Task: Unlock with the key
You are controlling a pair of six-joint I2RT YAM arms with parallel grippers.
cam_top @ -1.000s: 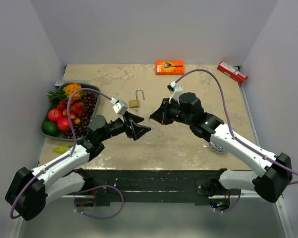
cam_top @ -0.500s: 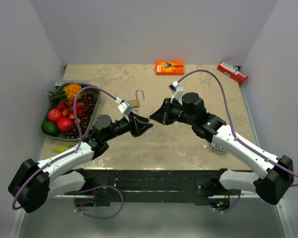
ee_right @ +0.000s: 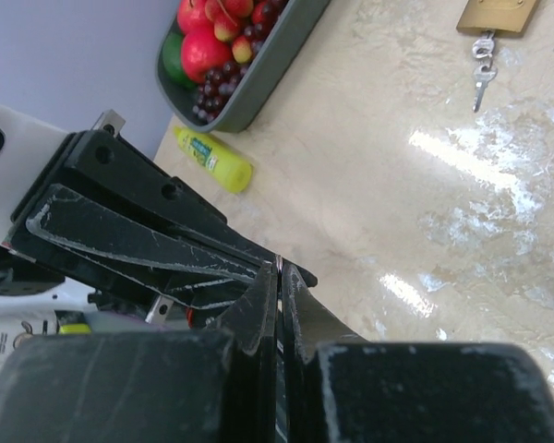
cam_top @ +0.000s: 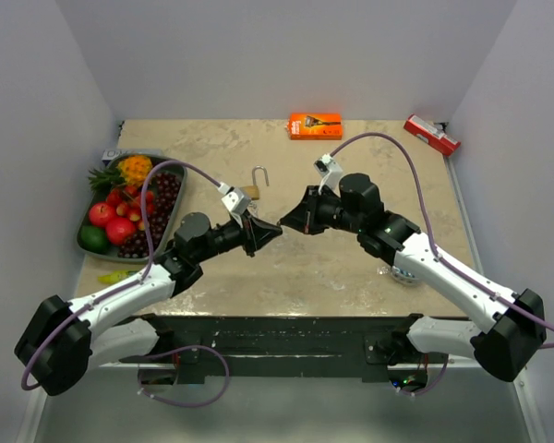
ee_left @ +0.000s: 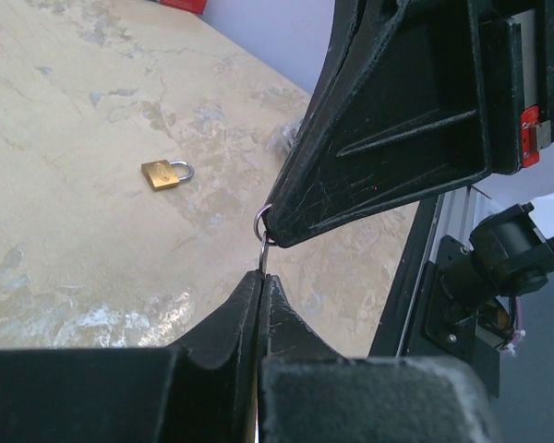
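My two grippers meet tip to tip above the middle of the table. The left gripper (cam_top: pixel 273 228) (ee_left: pixel 261 277) is shut on a thin metal key (ee_left: pixel 261 258), which stands up from its fingertips. The key's ring (ee_left: pixel 262 224) sits at the tip of my right gripper (cam_top: pixel 285 224) (ee_right: pixel 280 269), which is shut on it. A small brass padlock (ee_left: pixel 166 173) with a closed shackle lies on the table beyond. Another brass padlock (cam_top: pixel 251 190) (ee_right: pixel 497 13), its shackle open, lies at the back with a key (ee_right: pixel 481 78) hanging from it.
A grey tray (cam_top: pixel 84 245) (ee_right: pixel 277 55) of fruit stands at the left edge, with a yellow-green bottle (cam_top: pixel 115 276) (ee_right: pixel 212 159) in front of it. An orange box (cam_top: pixel 315 125) and a red object (cam_top: pixel 431 135) lie along the back edge.
The left gripper has moved right to the right gripper's tip and closed from wide open onto the key. The right arm has barely moved.
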